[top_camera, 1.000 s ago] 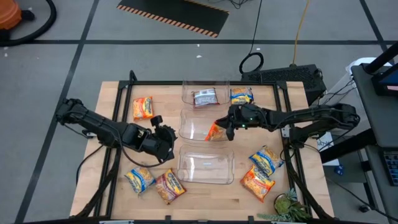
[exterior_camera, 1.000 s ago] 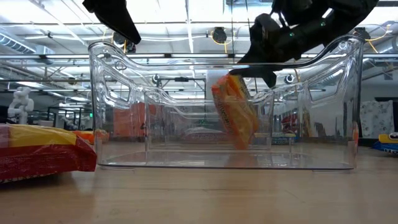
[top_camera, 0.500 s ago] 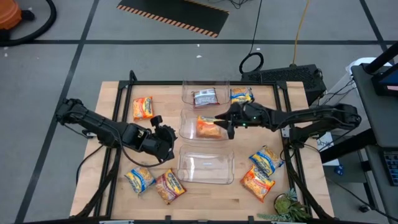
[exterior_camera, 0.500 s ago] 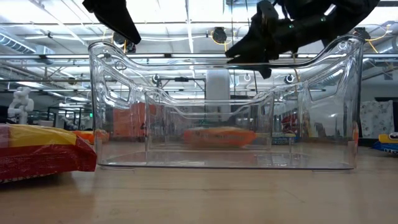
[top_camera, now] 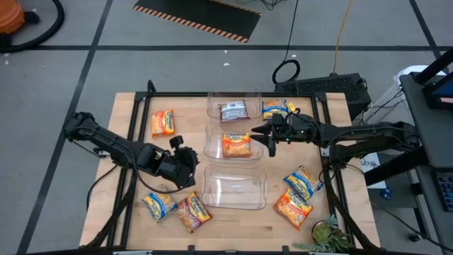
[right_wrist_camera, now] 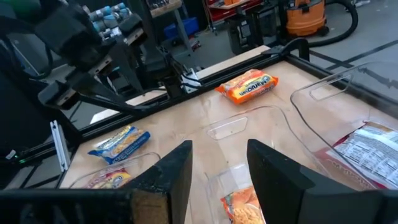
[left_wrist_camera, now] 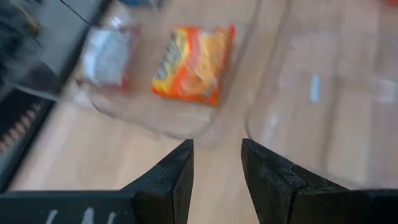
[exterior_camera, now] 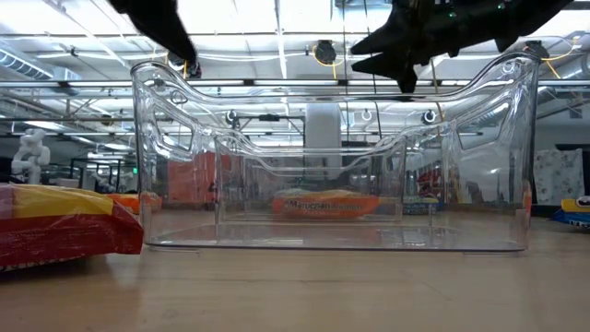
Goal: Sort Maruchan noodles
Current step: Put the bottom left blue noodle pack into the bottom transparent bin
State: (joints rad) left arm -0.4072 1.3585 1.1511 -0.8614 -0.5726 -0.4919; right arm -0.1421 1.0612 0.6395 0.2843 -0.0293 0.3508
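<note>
An orange noodle packet lies flat on the floor of the middle clear bin; it also shows in the low view and the left wrist view. My right gripper hovers open above that bin's right rim, touching nothing. My left gripper is open beside the bins' left side. The far bin holds a silver-grey packet. The near bin holds nothing. Loose packets lie flat on the table: orange, blue-and-yellow.
An orange packet and a reddish-brown one lie near the table's near edge. A black frame rail runs along the table's right side and another along its left. A green plant sits at the near right corner.
My right gripper opened and let go of the orange packet, which dropped from a tilted hang at the middle bin's right side and now lies flat on the bin floor. The gripper then rose and drew back toward the table's right. My left gripper shifted slightly toward the near edge.
</note>
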